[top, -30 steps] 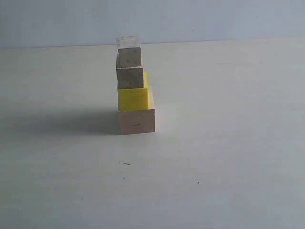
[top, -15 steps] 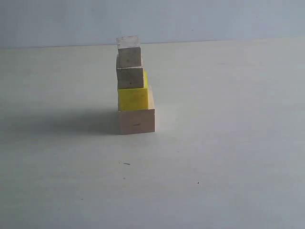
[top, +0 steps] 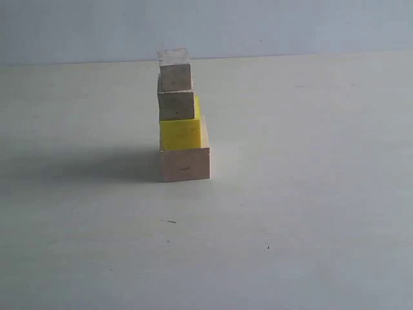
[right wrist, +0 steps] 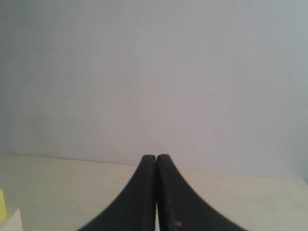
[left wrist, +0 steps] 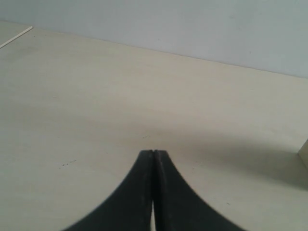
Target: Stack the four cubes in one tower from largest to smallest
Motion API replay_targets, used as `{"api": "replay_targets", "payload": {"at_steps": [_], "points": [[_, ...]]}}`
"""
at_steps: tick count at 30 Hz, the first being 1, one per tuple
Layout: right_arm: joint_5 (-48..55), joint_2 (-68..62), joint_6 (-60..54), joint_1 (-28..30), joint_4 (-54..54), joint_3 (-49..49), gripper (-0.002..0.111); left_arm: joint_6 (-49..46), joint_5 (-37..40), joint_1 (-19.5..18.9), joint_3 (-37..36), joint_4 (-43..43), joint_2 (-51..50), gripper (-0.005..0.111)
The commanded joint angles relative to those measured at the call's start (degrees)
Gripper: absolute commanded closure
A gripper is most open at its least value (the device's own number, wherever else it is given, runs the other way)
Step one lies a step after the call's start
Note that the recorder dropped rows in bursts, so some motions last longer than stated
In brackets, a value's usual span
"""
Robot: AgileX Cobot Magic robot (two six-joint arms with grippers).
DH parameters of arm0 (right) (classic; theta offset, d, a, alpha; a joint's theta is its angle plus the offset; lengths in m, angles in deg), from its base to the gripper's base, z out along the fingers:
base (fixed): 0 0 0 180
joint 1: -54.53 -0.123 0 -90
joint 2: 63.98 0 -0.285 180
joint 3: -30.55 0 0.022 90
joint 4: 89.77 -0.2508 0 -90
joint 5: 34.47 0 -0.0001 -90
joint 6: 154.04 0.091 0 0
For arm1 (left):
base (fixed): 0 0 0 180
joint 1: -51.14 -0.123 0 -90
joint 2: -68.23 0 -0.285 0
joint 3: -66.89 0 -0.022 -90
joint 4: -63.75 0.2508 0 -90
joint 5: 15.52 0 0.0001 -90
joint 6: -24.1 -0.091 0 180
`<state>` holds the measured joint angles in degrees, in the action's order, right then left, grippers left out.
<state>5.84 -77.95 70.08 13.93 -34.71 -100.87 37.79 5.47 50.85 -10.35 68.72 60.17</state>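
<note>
Here, in the exterior view, the tower [top: 181, 116] stands upright on the table [top: 310, 194], left of centre and toward the far side. The largest cube [top: 185, 165], pale wood, rests on the table. The yellow cube [top: 180, 134] sits on it, the mid grey cube [top: 176, 106] on that, and the smallest cube [top: 175, 76] on top. Each upper cube lies toward the left edge of the one beneath, so the steps show on the right side. A shadow [top: 97, 165] falls on the table to the left of the tower. Neither arm appears in this view.

In the left wrist view, the left gripper [left wrist: 153, 153] has its two black fingers pressed together with nothing between them. It points over bare table. A pale sliver [left wrist: 304, 154] shows at the frame edge; which cube it belongs to cannot be told.

In the right wrist view, the right gripper [right wrist: 156, 156] is likewise fully closed and empty, facing the wall [right wrist: 154, 72]. Parts of the yellow cube and the largest cube are visible, cut off by the frame edge, well apart from the fingers.
</note>
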Motion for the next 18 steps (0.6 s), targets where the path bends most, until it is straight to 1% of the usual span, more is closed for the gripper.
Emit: {"api": "replay_targets", "payload": {"at_steps": [1,13,14,16,17,18], "points": [[-0.63,0.30,-0.10,-0.06,-0.12,0.23,0.108,0.05,0.05,0.42,0.03,0.17,0.27,0.107],[-0.63,0.82,-0.10,0.05,-0.12,0.23,0.108,0.05,0.05,0.42,0.03,0.17,0.27,0.107],[-0.63,1.07,-0.10,0.63,-0.12,0.23,0.108,0.05,0.05,0.42,0.03,0.17,0.27,0.107],[-1.04,1.86,-0.10,4.11,-0.28,0.23,0.108,0.05,0.05,0.42,0.03,0.17,0.27,0.107],[-1.04,2.20,-0.10,6.09,-0.28,0.23,0.108,0.05,0.05,0.42,0.03,0.17,0.27,0.107],[-1.04,2.64,-0.10,9.57,-0.41,0.23,0.108,0.05,0.05,0.42,0.03,0.17,0.27,0.107]]}}
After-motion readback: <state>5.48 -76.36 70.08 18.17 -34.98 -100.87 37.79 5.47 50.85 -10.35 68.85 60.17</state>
